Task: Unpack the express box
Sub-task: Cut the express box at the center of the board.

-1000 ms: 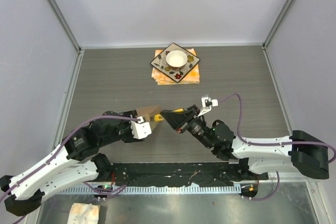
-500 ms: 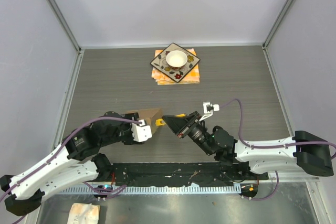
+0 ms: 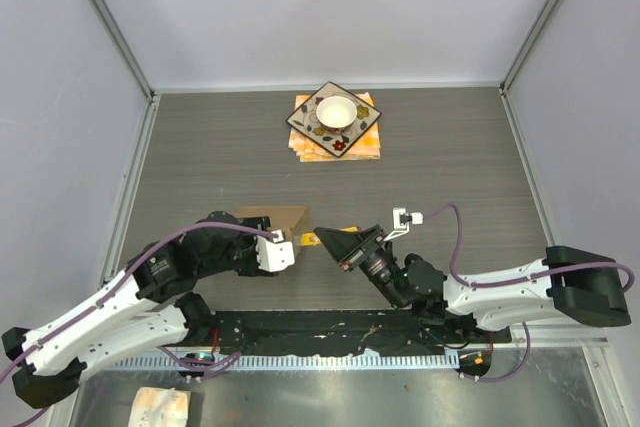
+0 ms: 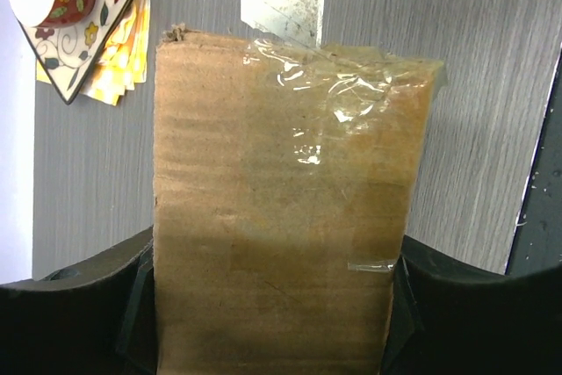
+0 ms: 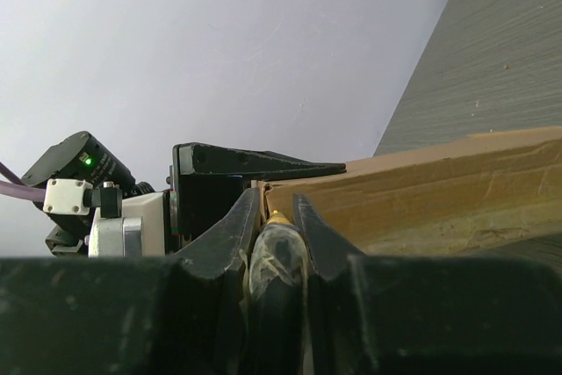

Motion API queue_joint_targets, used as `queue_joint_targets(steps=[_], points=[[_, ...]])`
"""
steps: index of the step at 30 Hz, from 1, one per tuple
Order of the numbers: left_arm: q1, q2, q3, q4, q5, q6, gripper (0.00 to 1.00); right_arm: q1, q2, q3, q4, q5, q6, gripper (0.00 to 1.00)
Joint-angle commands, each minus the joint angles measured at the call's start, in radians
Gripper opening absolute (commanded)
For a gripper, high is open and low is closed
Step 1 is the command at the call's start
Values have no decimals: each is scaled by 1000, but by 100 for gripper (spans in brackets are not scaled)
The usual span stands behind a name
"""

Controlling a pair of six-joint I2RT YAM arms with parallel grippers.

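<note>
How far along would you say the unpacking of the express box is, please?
Done: the left gripper clamps the express box by its sides. In hand: the right gripper holds a yellow-tipped tool at the box's edge. Remaining: the clear tape looks uncut, the box is closed, nothing is out.

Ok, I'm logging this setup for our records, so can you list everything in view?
express box: one, brown cardboard, near middle of the table
clear tape: one patch, transparent, on the box's far end
plate: one, square, pale with red flowers, far middle
bowl: one, white inside, on the plate
paper stack: one, orange, under the plate
tool: one, yellow-tipped, kind unclear, beside the box edge
rag: one, white and orange, off the table, near left
table: one, dark grey
left gripper: closed on the box
right gripper: closed on the tool
</note>
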State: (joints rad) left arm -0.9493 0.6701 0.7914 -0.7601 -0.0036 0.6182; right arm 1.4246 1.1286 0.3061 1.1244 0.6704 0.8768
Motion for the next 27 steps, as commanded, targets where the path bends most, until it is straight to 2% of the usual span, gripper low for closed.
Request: queue_joint_targets(steps=[1,11,20,27], points=[[47,31,-20,228,-194,-195,27,112,56,-64,-189,-204,24,1],[87,65,9,257,-234,-258,27,122,99,-65,-161,-221,8,1],[144,101,60,277,-245,-351,20,137,146,-91,-132,-229,25,1],[149,106,74,272,-217,-353,18,152,152,-116,-124,-227,36,1]])
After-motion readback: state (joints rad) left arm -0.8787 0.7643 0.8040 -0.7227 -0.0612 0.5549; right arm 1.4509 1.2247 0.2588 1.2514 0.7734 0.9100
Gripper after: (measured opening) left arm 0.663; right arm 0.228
